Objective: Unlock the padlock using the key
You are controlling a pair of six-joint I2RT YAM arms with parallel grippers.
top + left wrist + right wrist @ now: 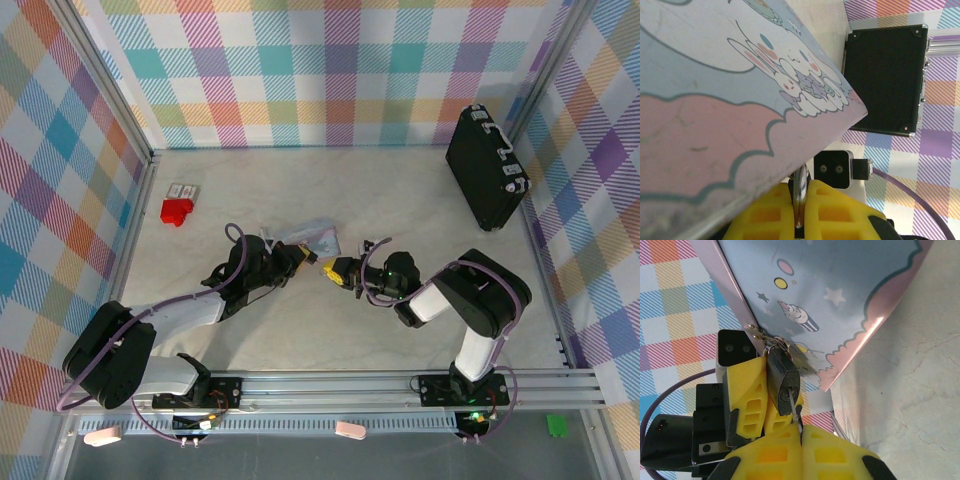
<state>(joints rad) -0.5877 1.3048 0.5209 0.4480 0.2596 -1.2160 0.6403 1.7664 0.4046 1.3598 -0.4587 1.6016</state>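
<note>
Noted a pale, stone-patterned table (400,330) boxed in by plaid walls. Found a black case (488,170) standing at the far right, well apart from the work. Marked a pastel blue tin (840,300) printed with cartoon rabbits, mid-table between the two arms. Logged the left gripper (300,258) reaching in from the left, yellow fingers (746,387) pinched narrow beside the padlock's body, going by the right wrist view. Logged the right gripper (801,440) opposite and just beside it, fingers pressed together on the key with no gap showing. Spotted a red block (176,211) near the left wall and a small box (184,190) just beyond it, both well apart from the tin. Placed the padlock (784,382) at the tin's edge: small, dark, shackle threaded through the tin's metal hasp, keyhole face turned toward the right gripper. Traced the key (794,409) as a thin silvery blade running from the right gripper's fingertips straight to the keyhole, tip at or just inside it; cannot tell how deep
</note>
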